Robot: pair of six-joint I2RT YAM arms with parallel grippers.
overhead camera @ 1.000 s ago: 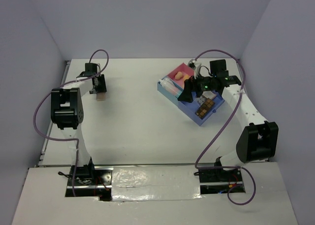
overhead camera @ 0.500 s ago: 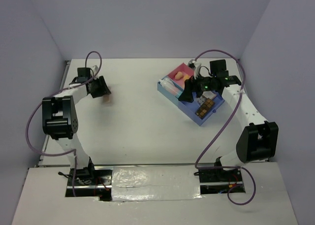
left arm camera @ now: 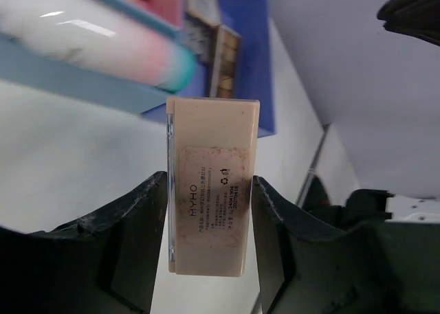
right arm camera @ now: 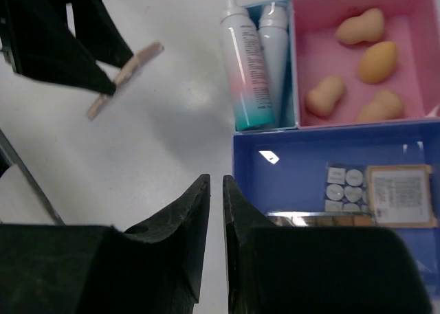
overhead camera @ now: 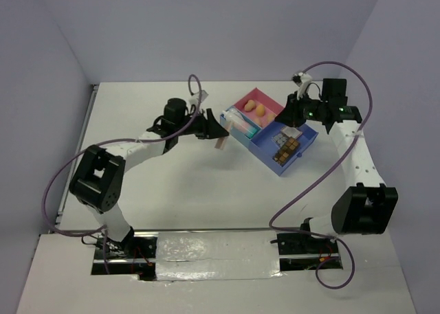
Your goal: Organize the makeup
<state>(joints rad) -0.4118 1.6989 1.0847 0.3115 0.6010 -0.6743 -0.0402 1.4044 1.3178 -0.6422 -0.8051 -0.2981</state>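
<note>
HOLD: peach palette (left arm camera: 213, 142) pinched by its 2 long edges in left gripper (left arm camera: 210, 185), long axis across fingers, above surface (overhead camera: 172, 176) | TARGET: blue compartment (right arm camera: 295, 159) of tray (overhead camera: 251, 146), just right of palette | RIGHT: right gripper (right arm camera: 215, 190) closed narrow, empty, over tray | NEARER: left

The peach palette (left arm camera: 212, 190) is held upright in the air; four tan sponges (right arm camera: 377, 61) lie in the pink compartment (right arm camera: 412, 25).

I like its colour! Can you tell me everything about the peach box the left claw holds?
The palette is a flat peach rectangle, plastic-looking, closed, with a printed label on its back. The left gripper pinches its long edges between its fingers, holding it off the table, beside the tray. Nothing else touches it.
</note>
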